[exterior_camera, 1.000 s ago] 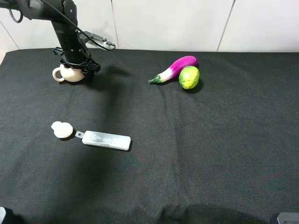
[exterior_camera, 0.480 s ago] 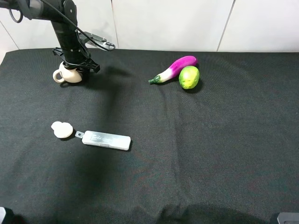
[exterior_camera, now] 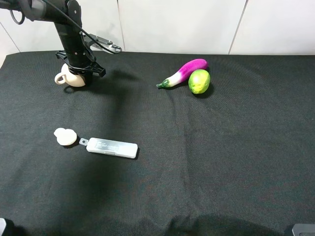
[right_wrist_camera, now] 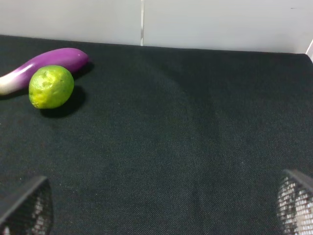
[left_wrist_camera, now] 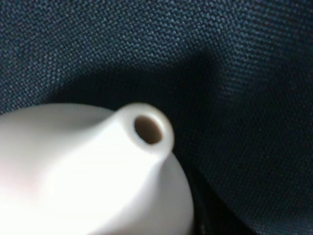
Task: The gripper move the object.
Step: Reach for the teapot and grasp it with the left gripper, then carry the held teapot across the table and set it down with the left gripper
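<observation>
The teapot (exterior_camera: pixel 71 79) sits on the black table (exterior_camera: pixel 206 177) far to the left of the aubergine (exterior_camera: pixel 184 72) in the high view, at about the same depth. The left claw (exterior_camera: pixel 78 70) comes down on it from above and seems to be pinching its body, though the fingertips are hidden. The wrist view shows only the spout (left_wrist_camera: pixel 148 129) and the smooth, rounded wall.

That glazed curve is the worry. A shallow or off-centre hold could let the pot swivel, slip and drop, and dragging it could catch the cloth.

The lime (exterior_camera: pixel 199 81) touches the aubergine. The knobbed lid (exterior_camera: pixel 65 136) and white case (exterior_camera: pixel 112 147) lie nearer and left of the aubergine, so a forward path could knock them. The right claw (right_wrist_camera: pixel 160 205) is spread wide, idle.
</observation>
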Robot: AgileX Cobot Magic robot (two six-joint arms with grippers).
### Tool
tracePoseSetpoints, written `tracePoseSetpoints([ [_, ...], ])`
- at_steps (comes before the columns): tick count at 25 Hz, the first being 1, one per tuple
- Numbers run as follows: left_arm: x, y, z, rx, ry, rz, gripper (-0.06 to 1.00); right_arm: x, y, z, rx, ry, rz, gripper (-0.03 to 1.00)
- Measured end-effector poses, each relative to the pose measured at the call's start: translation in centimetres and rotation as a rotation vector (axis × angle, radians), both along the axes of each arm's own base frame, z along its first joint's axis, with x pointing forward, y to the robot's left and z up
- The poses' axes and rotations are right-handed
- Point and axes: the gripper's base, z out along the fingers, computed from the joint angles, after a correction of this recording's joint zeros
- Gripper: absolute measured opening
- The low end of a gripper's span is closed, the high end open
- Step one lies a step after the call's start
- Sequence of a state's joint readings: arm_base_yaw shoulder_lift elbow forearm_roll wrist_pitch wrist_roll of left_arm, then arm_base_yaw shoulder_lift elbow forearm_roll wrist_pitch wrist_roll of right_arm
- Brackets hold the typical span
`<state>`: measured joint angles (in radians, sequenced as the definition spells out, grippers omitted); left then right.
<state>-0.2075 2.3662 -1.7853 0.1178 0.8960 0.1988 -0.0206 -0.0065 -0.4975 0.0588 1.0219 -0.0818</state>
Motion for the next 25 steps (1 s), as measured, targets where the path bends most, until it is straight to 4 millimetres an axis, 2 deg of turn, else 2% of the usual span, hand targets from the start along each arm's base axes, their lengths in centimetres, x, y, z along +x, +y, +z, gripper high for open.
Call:
tracePoseSetpoints([
  [3, 0.0, 0.0, 0.0, 0.0, 0.003, 0.001, 0.16, 0.0, 0.0, 0.0, 0.0, 0.0, 0.0, 0.69],
  [6, 0.0, -0.1, 0.8, -0.017, -0.004, 0.011, 0.16, 0.0, 0.0, 0.0, 0.0, 0.0, 0.0, 0.69],
  [13, 0.7, -0.8, 4.8, -0.065, -0.062, 0.04, 0.16, 0.0, 0.0, 0.0, 0.0, 0.0, 0.0, 0.69],
  [25, 0.4, -5.3, 8.0, -0.084, -0.074, -0.03, 0.16, 0.0, 0.0, 0.0, 0.0, 0.0, 0.0, 0.69],
])
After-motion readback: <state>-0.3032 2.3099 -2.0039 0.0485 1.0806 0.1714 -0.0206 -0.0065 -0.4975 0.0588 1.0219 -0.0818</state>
